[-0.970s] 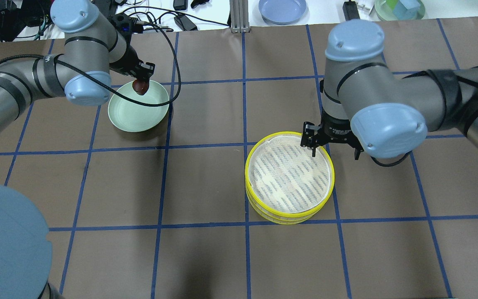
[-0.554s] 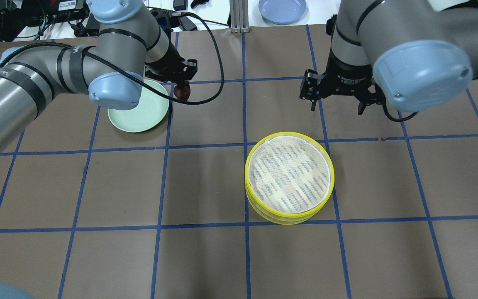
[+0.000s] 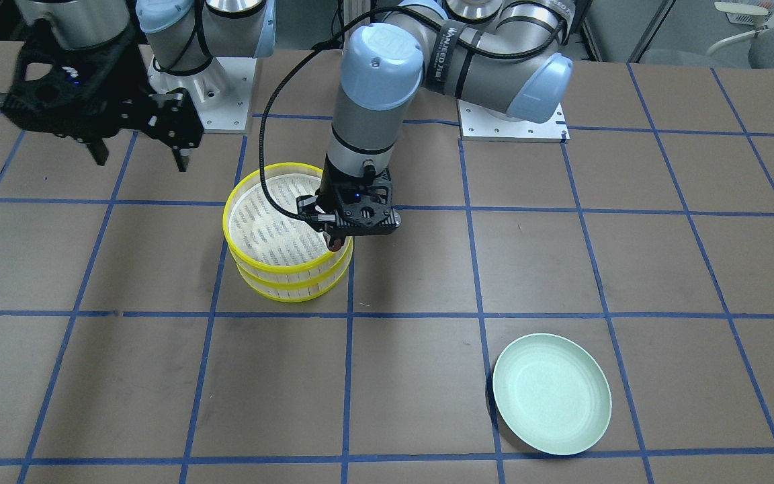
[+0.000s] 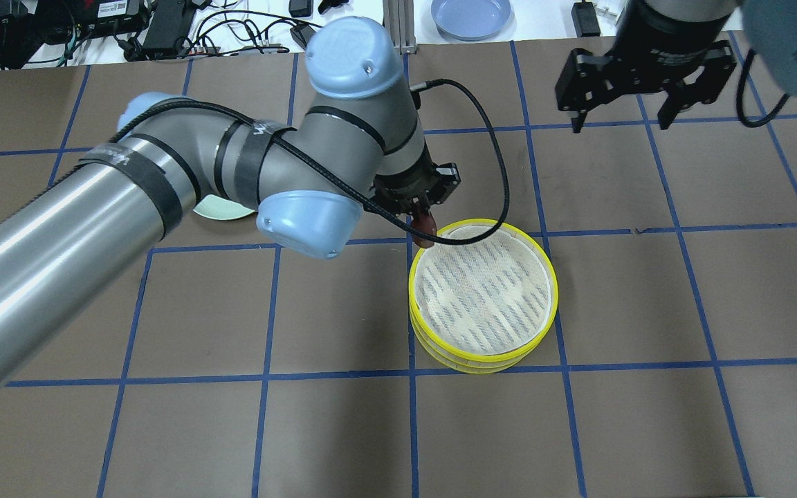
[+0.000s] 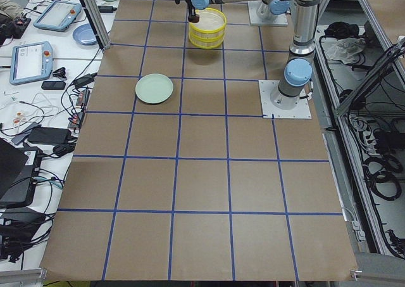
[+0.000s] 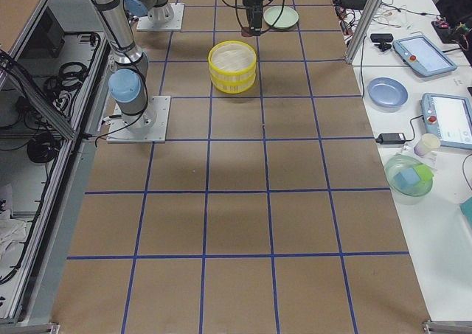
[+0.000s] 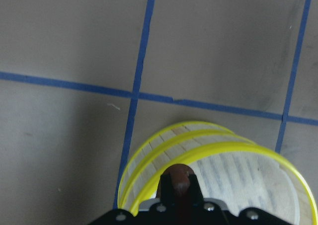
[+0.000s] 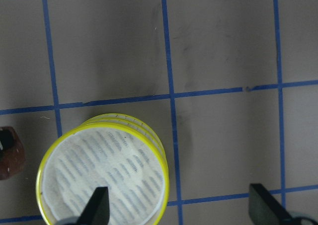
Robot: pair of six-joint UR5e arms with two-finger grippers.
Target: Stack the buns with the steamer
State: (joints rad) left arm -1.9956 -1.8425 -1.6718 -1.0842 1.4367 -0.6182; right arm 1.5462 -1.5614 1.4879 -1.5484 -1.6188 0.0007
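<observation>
One bun (image 4: 425, 228), clamped in left gripper (image 4: 423, 220), has moved from plate (image 3: 551, 393) to steamer (image 4: 555, 297) rim, eleven o'clock; release pending. Right gripper (image 4: 618, 126) apart.

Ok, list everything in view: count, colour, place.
steamer tiers: two, yellow rims and whitish floors, stacked mid-table; top one empty
bun: one, reddish-brown, in the left gripper, above the stack's rim on the green plate's side
green plate: one, pale green, empty, on the table on the robot's left
blue plate: one, blue, past the table's far edge
table: one, brown with a blue tape grid
left gripper: one, black, closed on the bun
right gripper: one, black, open and empty, raised over the far right of the table
</observation>
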